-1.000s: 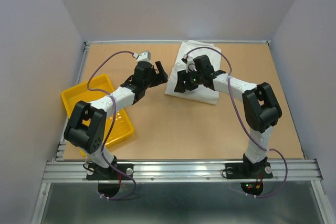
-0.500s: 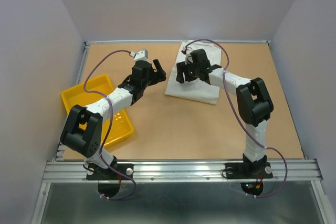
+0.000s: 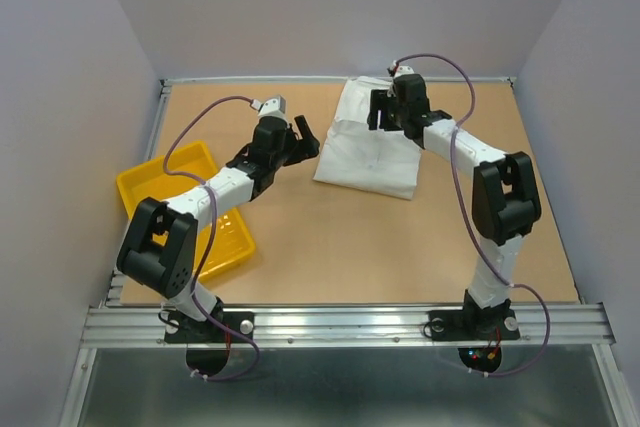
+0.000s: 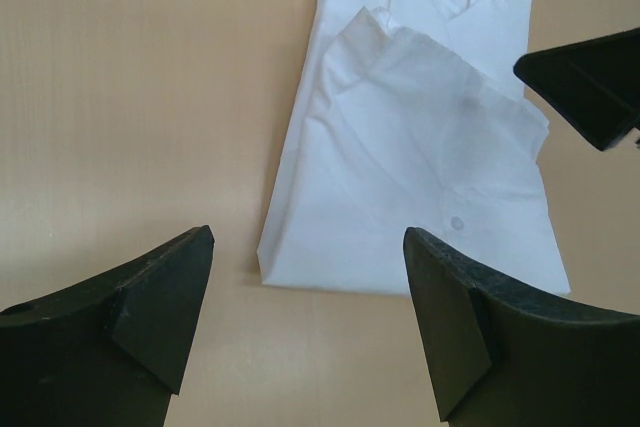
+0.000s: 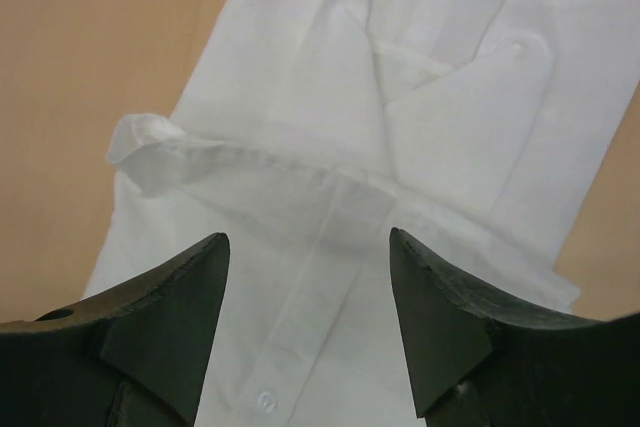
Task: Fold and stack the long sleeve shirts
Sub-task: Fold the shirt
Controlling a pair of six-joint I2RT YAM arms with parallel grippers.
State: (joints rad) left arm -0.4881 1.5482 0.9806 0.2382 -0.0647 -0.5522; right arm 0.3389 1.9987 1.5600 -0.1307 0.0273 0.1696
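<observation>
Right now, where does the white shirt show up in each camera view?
Top external: the white shirt lies folded at the far centre of the table.
Left wrist: the shirt takes the upper centre and right, running off the top edge.
Right wrist: the shirt fills most of the picture, collar at upper right.
Shared landmark: bare tan table along the shirt's left edge in every view.
</observation>
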